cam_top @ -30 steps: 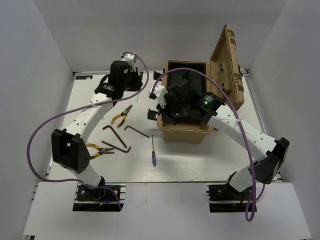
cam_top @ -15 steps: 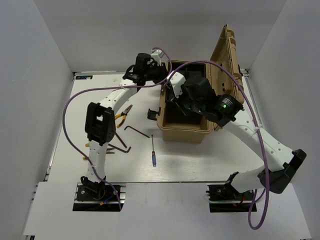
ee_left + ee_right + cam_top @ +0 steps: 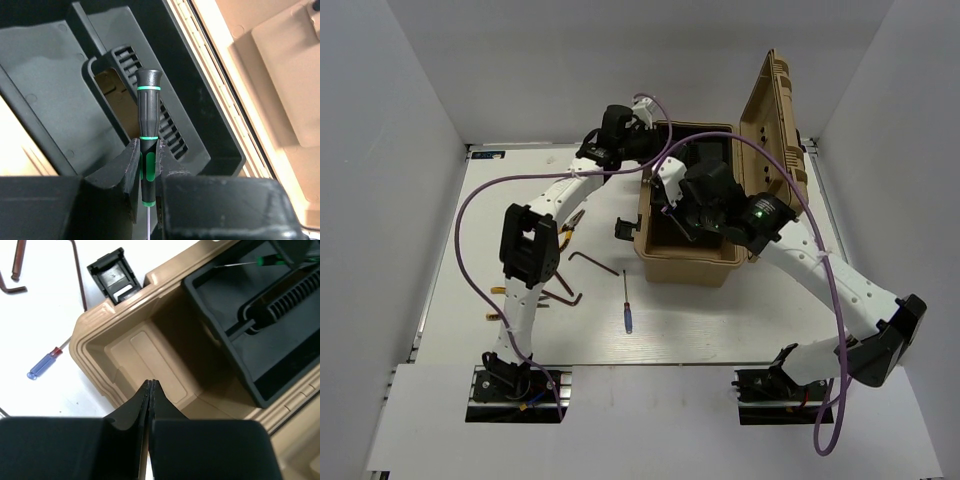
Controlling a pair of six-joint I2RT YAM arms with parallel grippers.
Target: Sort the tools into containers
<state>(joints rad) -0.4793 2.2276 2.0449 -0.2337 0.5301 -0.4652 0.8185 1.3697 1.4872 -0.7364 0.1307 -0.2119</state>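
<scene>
Your left arm has swung from the bench's (image 3: 700,320) left side to the toolbox (image 3: 82,337). The left gripper (image 3: 147,155) is clamped on a black, green-ringed screwdriver (image 3: 148,110) over the black tray (image 3: 55,100). The right gripper (image 3: 150,386) hangs fully closed and empty above the tan compartment. The blue-handled screwdriver (image 3: 628,318) lies on the bench.

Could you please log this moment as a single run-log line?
left jaws: shut on green-ringed screwdriver over black tray | right jaws: shut, empty, over toolbox | unsorted: blue screwdriver
</scene>
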